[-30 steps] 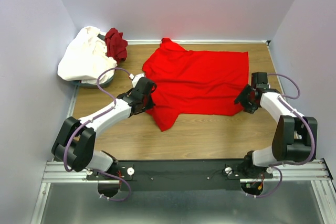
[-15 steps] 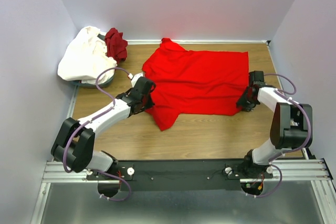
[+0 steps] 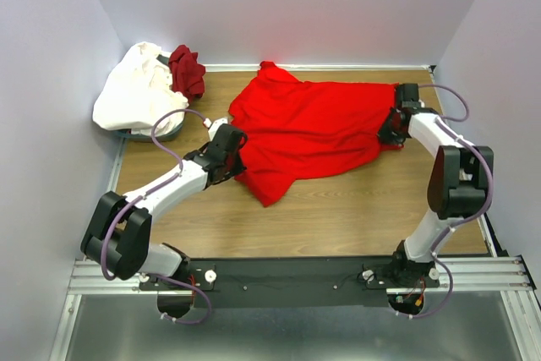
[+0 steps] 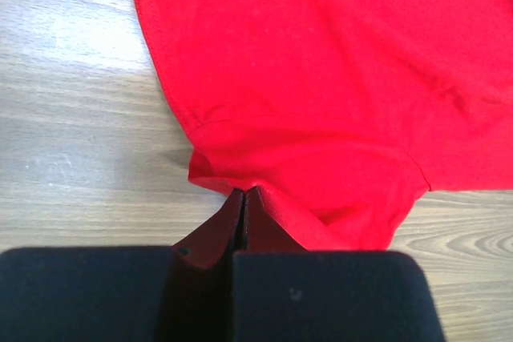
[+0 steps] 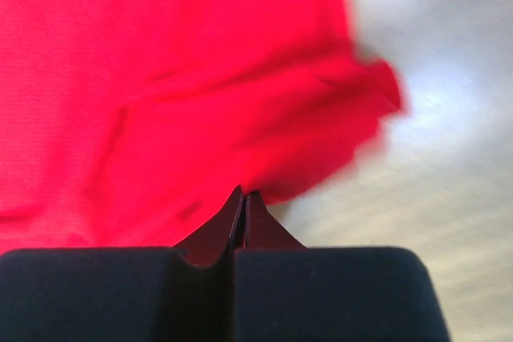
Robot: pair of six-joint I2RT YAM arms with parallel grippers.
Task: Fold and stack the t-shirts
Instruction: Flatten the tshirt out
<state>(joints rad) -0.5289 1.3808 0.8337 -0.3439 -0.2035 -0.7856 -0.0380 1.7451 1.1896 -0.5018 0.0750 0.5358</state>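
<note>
Change over the last 1 second: the right gripper (image 3: 391, 127) brought its jaws together on the lower-right corner of the bright red t-shirt (image 3: 313, 128) and carried it up the frame, from mid-right toward upper right. That corner no longer lay flat. The shirt's bottom-right edge ran diagonally instead of square, and bare tabletop (image 3: 338, 209) showed where the corner had been. The right wrist view was motion-blurred, but the jaws were pressed together with red cloth bunched at the tips.

The left gripper (image 3: 232, 158) had not moved and sat centre-left of the frame on the shirt's left edge. In the left wrist view its jaws were together, pinching the hem fold at the tips.

My read: the 1st fold of the red shirt had started, with the right side being drawn in while the left side was pinned. Nothing was folded or stacked yet.

Counts:
- 3 t-shirts in all
- 1 bright red, spread across mid-frame, held at 2 points
- 1 white t-shirt (image 3: 135, 95), crumpled at upper left
- 1 maroon t-shirt (image 3: 187, 69), crumpled and touching the white one's right side
- 1 dark container rim (image 3: 161, 134), showing under the white heap
- 2 grippers, both on the red shirt
</note>
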